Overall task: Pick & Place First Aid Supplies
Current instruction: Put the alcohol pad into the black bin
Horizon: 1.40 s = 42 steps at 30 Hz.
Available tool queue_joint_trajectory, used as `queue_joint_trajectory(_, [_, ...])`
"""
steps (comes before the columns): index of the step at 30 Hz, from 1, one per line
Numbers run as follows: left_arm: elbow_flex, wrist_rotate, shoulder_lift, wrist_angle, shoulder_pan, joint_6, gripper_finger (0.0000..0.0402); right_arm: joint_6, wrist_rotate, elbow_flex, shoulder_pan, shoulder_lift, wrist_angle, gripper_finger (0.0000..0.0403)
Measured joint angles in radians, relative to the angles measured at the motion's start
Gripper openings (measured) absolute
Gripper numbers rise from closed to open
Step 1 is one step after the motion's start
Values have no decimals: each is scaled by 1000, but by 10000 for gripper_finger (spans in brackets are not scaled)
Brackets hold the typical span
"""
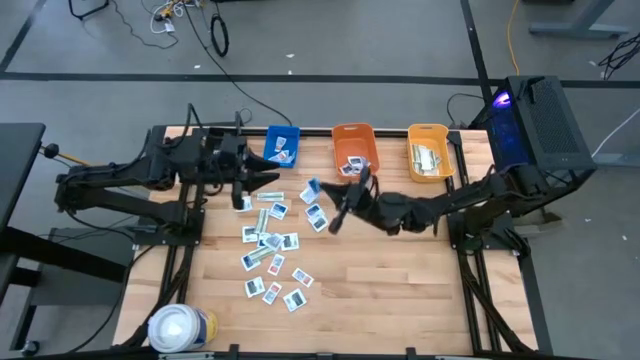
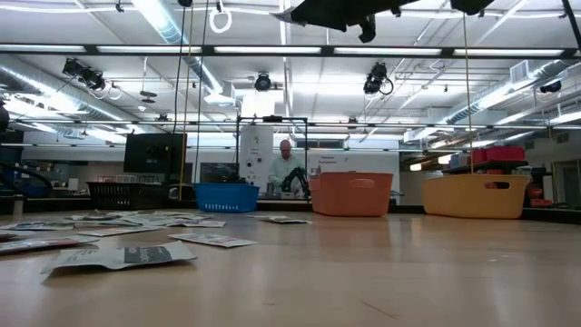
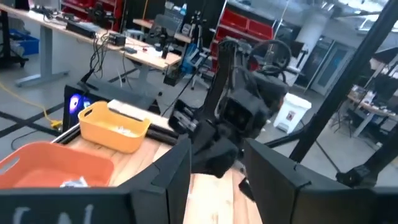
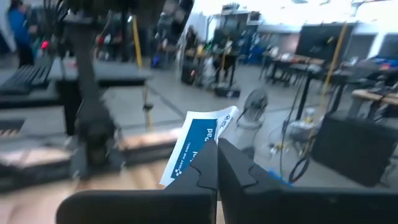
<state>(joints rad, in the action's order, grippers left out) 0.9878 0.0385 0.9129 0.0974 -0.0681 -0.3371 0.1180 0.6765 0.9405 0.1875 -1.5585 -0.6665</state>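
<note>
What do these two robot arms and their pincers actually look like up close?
Both the left arm and the right arm are black, built of slim jointed segments on dark frames at the table's sides. Each ends in two flat, angular black jaws with stepped inner edges: see the left gripper and the right gripper. White markings show on one left jaw.

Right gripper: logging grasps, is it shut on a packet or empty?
Shut on a packet: the right gripper pinches its blue-and-white edge between closed fingers.

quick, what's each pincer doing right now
Left pincer: open, holding nothing, up above the table.
Right pincer: closed on a blue-and-white packet.
</note>
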Motion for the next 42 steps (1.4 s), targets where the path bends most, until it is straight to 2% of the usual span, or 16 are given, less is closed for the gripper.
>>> queue_joint_trajectory(8, [0, -88, 101, -116, 0, -24, 154, 190, -1, 0, -19, 0, -225, 2])
queue_joint_trajectory(12, [0, -79, 149, -172, 0, -26, 154, 241, -1, 0, -19, 0, -287, 2])
queue_joint_trajectory(20, [0, 17, 228, -176, 0, -15, 154, 306, 101, 0, -1, 0, -300, 2])
queue_joint_trajectory(29, [0, 56, 293, -182, 0, -15, 154, 324, 104, 0, 0, 0, -299, 2])
queue_joint_trajectory(42, [1, 142, 325, -299, -1, -18, 154, 316, 101, 0, 0, -1, -236, 2])
